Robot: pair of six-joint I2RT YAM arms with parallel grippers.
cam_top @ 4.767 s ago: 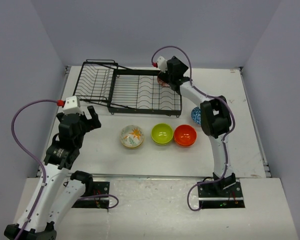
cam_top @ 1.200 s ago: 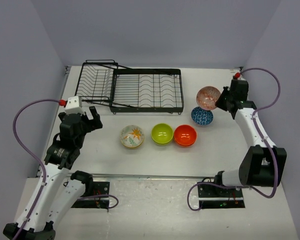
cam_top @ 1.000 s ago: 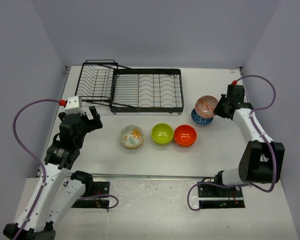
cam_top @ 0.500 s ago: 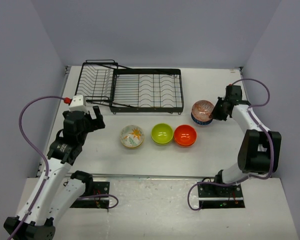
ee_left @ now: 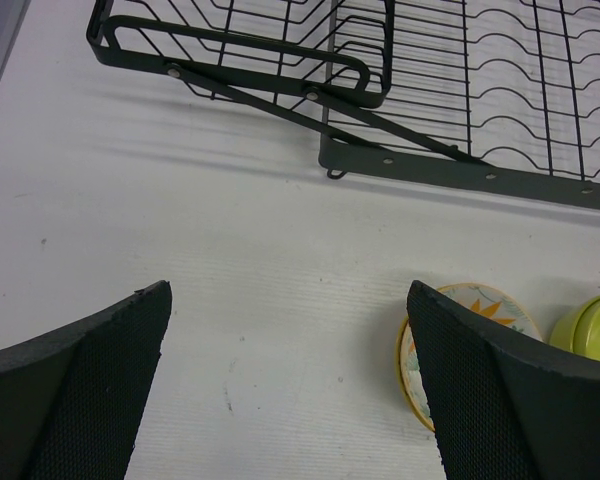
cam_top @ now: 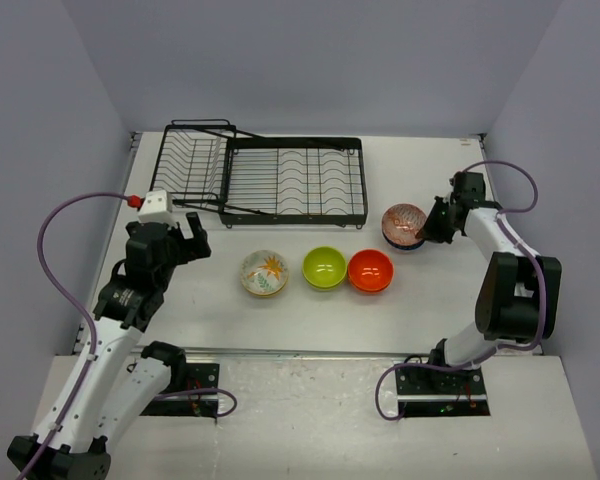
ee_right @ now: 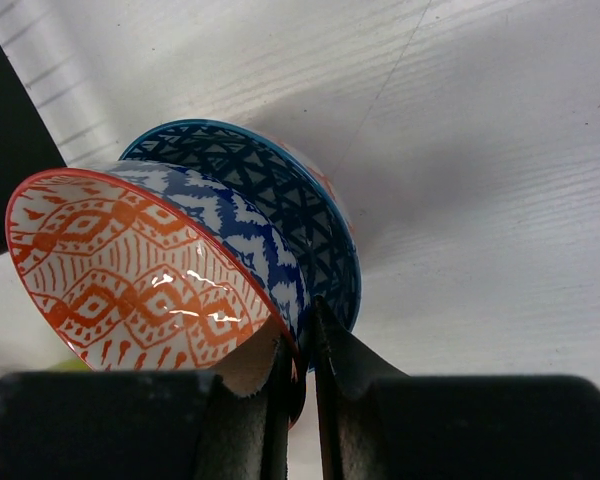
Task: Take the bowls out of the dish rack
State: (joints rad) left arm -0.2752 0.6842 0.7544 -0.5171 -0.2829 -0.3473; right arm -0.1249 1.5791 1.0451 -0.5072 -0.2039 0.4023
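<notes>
Dish rack (cam_top: 280,183) is at the far side of the table (cam_top: 230,320). Top view: three bowls stand upright in a row in front of it, clear of the wire: floral bowl (cam_top: 264,273), lime green bowl (cam_top: 324,267), orange-red bowl (cam_top: 370,270). The last two are just beside each other. Orange-patterned bowl (cam_top: 404,222) sits off the rack's near right corner, with the right gripper (cam_top: 429,226) at its right rim. Left gripper (cam_top: 189,233) hovers left of the floral bowl, jaws spread wide.

Left wrist: both fingers are far apart at the frame's bottom corners, with table surface between them. The rack's near edge is ahead. The floral bowl and a sliver of the lime green bowl are at lower right.

Right wrist: fingers are pinched on the orange-patterned bowl's rim, one inside, one outside. That bowl is tilted and nested in the blue bowl (ee_right: 280,195), which rests on the table.
</notes>
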